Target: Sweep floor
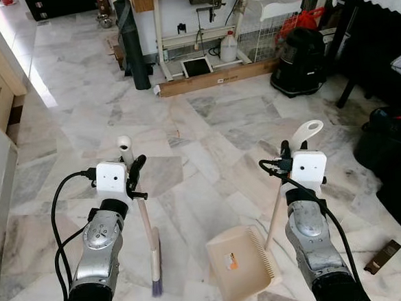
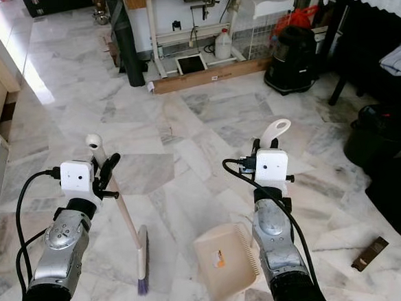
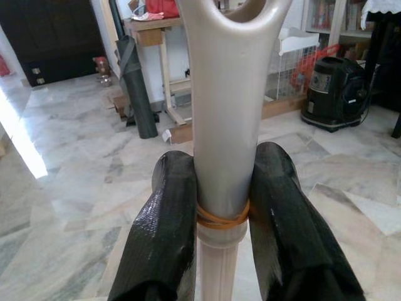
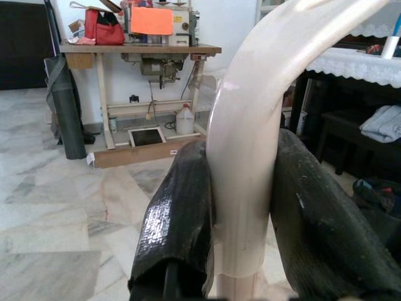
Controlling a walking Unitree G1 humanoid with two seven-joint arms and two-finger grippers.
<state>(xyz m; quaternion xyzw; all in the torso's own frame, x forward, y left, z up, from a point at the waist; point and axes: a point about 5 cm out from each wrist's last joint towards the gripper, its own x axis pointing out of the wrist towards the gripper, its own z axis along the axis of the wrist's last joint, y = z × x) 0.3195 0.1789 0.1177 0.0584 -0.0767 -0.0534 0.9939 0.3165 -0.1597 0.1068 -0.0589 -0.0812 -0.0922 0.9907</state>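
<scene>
My left gripper [image 1: 135, 174] is shut on the pale handle of a broom [image 1: 145, 220], just below its looped top. The broom stands nearly upright, its purple-tipped bristles [image 1: 156, 267] on the marble floor [image 1: 206, 133] ahead of me. The left wrist view has both black fingers [image 3: 166, 232] clamped on the broom handle [image 3: 222, 125]. My right gripper [image 1: 285, 157] is shut on the cream dustpan handle [image 1: 307, 133]. The dustpan [image 1: 239, 263] rests on the floor between the two arms, an orange sticker inside it. In the right wrist view that handle [image 4: 247, 144] sits between the fingers [image 4: 182, 219].
A sewing table [image 1: 178, 28], a wooden plank [image 1: 216, 78], a dark rolled mat [image 1: 136, 55] and a white jug [image 1: 229, 47] line the far wall. A black vacuum cleaner [image 1: 297, 61] and a dark bin [image 1: 387, 137] stand at the right. A small dark object [image 1: 382, 256] lies near my right arm.
</scene>
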